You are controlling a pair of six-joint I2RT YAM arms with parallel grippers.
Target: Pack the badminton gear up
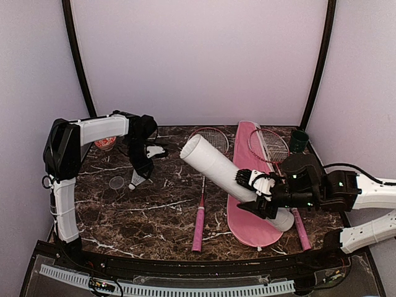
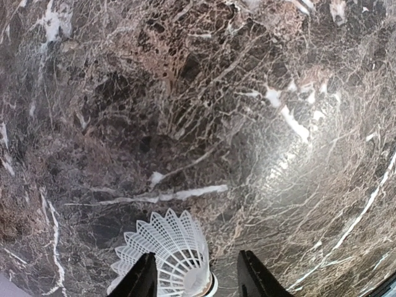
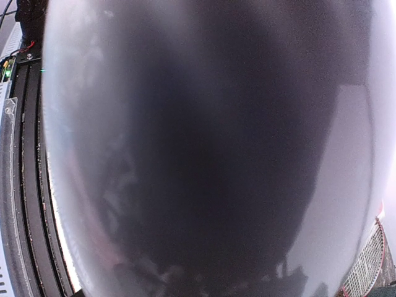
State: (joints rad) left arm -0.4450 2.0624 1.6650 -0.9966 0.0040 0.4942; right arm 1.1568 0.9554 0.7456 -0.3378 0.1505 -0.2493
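Overhead, the right gripper (image 1: 255, 193) clamps the white tube (image 1: 210, 161) near the desk's (image 1: 161, 213) right edge, its mouth tilted leftward, likely for loading. Left wrist: the left gripper (image 2: 197, 275) straddles a shuttlecock (image 2: 173, 247); whether it pinches is unclear. Right wrist: mostly the white tube.

The tube (image 3: 204, 148) fills most of the right wrist view, dark and blurred. In the left wrist view, the bottom edge cuts off the shuttlecock (image 2: 170, 250) at its base.

You face a dark brown, white-veined marble worktop (image 1: 161, 213); plain pale lilac walls (image 1: 198, 55) fill the upper frame between two black curved poles (image 1: 78, 59).
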